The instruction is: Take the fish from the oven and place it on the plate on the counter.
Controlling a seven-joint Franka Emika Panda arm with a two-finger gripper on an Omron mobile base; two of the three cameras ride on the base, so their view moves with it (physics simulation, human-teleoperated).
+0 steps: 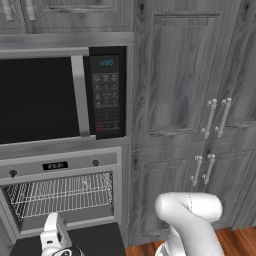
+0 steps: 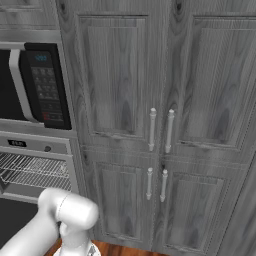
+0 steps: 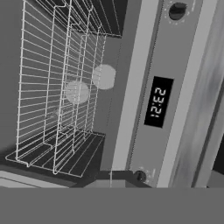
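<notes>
Oven (image 1: 62,195) door open, wire racks (image 3: 61,87) exposed; fish not discernible inside. End effector (image 1: 56,240) at 7 o'clock, fingers pressed together, empty. Fish likely light, slippery: grip mid-body.

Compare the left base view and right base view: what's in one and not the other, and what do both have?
Left base view: the oven's open door, the full oven cavity with its racks, the oven's left knob, and the arm's wrist low over the door.
Right base view: the full double cabinet with all four handles centred.
Both: microwave keypad, oven display, wire rack, and white arm link.
</notes>
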